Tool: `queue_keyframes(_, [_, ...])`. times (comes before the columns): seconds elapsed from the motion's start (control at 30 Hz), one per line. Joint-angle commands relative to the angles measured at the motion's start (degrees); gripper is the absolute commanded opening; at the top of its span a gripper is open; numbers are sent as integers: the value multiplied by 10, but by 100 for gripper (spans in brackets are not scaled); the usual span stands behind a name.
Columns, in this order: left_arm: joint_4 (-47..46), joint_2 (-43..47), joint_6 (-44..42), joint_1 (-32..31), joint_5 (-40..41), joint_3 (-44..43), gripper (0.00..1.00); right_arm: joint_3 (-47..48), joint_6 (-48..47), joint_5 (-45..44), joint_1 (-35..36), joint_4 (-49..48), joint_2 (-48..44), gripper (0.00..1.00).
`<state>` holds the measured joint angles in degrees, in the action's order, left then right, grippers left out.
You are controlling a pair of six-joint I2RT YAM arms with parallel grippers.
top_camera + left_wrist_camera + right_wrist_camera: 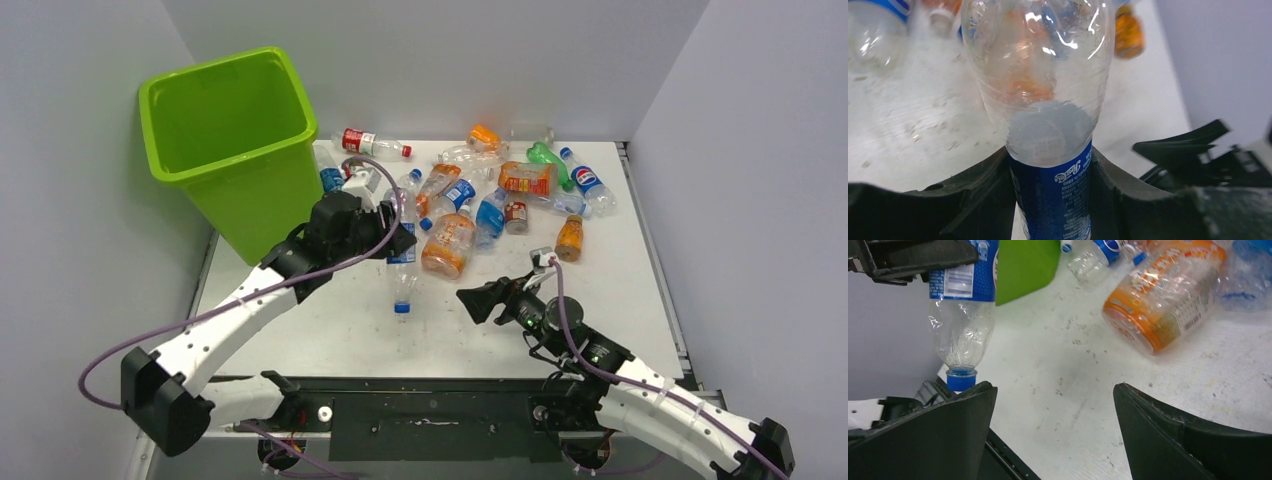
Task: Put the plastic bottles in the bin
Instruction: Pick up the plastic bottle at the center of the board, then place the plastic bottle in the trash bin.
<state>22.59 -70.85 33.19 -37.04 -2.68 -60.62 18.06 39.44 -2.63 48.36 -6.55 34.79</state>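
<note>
The left gripper point(1050, 175) has its jaws closed on a clear bottle point(402, 272), one pad on each side of the blue label band. The clear shoulder and the blue cap point(961, 378) hang straight down below the jaws. The cap is clear of the table point(330, 325).

The bottle looks empty. I'd expect it to weigh almost nothing and its thin walls to dent under a hard squeeze. Bare plastic like that is slick, so the label band is probably the best place to hold it: the body is straight there and the wrap gives the pads something to bite on. A grip lower on the tapering shoulder would likely squirt the bottle out.

Beside those jaws, towards the wall on their outer side, stands the bin point(262, 205), open at the top and much taller than the bottle. The bottle is outside it, so it has to go up and over the rim.

On the other side of the held bottle, the right gripper point(1055, 410) hangs low over the table with its jaws spread wide and nothing between them. Just beyond its fingertips lies a fat orange bottle point(1163, 295) on its side. It looks as light and crushable as the first, and is best taken across its middle.

Past that lies the heap of remaining bottles point(500, 185), reaching right up beside the bin.
</note>
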Motion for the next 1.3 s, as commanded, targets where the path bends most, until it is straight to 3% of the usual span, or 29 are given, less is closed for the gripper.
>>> queue_keyframes(0.0, [-201, 61, 129, -1, -53, 46, 18, 22, -5, -8, 17, -64, -44, 90])
queue_keyframes(0.13, [-408, 114, 229, -8, -18, 142, 12, 16, 17, 19, 29, -150, -40, 90])
queue_keyframes(0.23, [-512, 128, 287, -17, 13, 195, 9, 25, 25, 52, 35, -205, 0, 90])
queue_keyframes(0.43, [-570, 144, 315, -37, 68, 230, 8, 72, 12, 28, 68, -189, 76, 92])
queue_keyframes(0.6, [-577, 159, 315, -48, 98, 238, 8, 68, 15, 28, 97, -231, 103, 97])
queue_keyframes(0.8, [-589, 165, 318, -57, 104, 249, 7, 68, 10, -12, 114, -246, 112, 70])
queue_keyframes(0.87, [-592, 167, 318, -59, 104, 255, 7, 68, 10, -17, 115, -252, 110, 70])
queue_keyframes(1.0, [-587, 175, 321, -60, 104, 262, 7, 74, -5, -18, 115, -257, 105, 81])
queue_keyframes(1.07, [-580, 179, 322, -60, 103, 262, 7, 84, -13, -21, 115, -248, 105, 79])
queue_keyframes(1.27, [-575, 185, 321, -61, 95, 263, 7, 99, -22, -7, 115, -239, 120, 48])
